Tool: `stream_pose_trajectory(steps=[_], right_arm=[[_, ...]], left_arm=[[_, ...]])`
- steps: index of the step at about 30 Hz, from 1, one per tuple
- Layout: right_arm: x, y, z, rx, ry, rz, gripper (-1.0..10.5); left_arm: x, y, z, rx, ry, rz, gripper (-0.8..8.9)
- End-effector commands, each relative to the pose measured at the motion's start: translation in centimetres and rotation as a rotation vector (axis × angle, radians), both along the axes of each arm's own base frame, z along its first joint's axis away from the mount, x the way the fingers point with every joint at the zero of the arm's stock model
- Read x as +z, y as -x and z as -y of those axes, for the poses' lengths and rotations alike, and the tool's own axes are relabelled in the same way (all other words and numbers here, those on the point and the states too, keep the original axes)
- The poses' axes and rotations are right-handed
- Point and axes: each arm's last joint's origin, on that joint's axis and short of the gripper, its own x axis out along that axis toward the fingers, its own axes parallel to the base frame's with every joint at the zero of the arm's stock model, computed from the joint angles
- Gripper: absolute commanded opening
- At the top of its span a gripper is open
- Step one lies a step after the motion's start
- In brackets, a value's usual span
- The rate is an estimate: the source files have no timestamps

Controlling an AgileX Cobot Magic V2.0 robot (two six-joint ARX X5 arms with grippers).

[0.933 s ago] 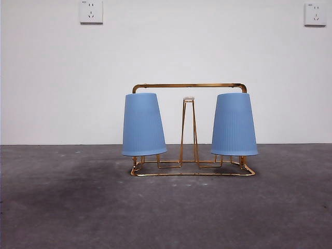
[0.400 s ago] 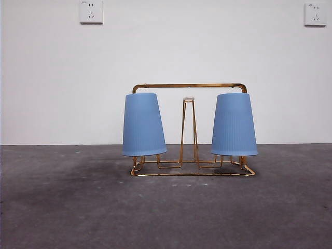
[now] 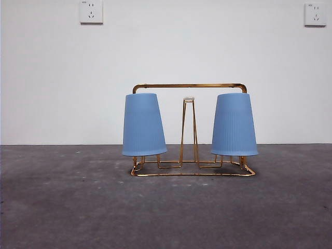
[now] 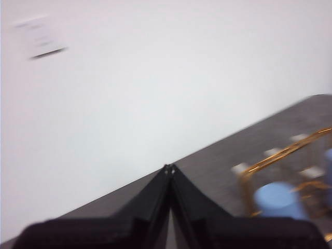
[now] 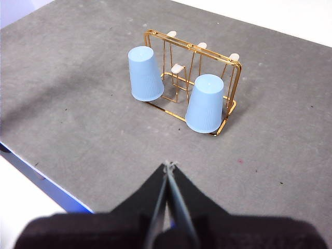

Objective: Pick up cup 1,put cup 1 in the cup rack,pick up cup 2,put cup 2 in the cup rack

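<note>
only the two grippers show of the robot. the left gripper (image 4: 169, 168) is matte black: two flat, wedge-shaped jaws that taper to a fine point, rising from a broad, dark, blocky base; the picture is blurred, so finer detail is lost. the right gripper (image 5: 169, 165) is the same black, with two triangular jaws narrowing to thin tips. a pale greyish edge runs along the inner face of each jaw, and the base is a wide, soft-edged dark mass.
</note>
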Motion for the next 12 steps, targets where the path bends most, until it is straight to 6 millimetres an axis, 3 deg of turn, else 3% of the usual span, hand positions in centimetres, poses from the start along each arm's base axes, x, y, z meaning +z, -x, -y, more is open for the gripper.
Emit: stream_pose_trajectory(steps=[1, 6, 12], right_arm=[[-0.2, 0.1, 0.1, -0.003, 0.012, -0.015, 0.0], [-0.2, 0.1, 0.1, -0.003, 0.012, -0.015, 0.0], [-0.2, 0.1, 0.1, -0.003, 0.012, -0.015, 0.0]], left_arm=[[-3.9, -0.1, -0.6, 0.059, -0.014, -0.023, -0.01], [-9.9, 0.3, -1.3, 0.140, 0.025, -0.085, -0.01], [-15.1, 0.4, -1.4, 0.165, 0.088, -0.137, -0.01]])
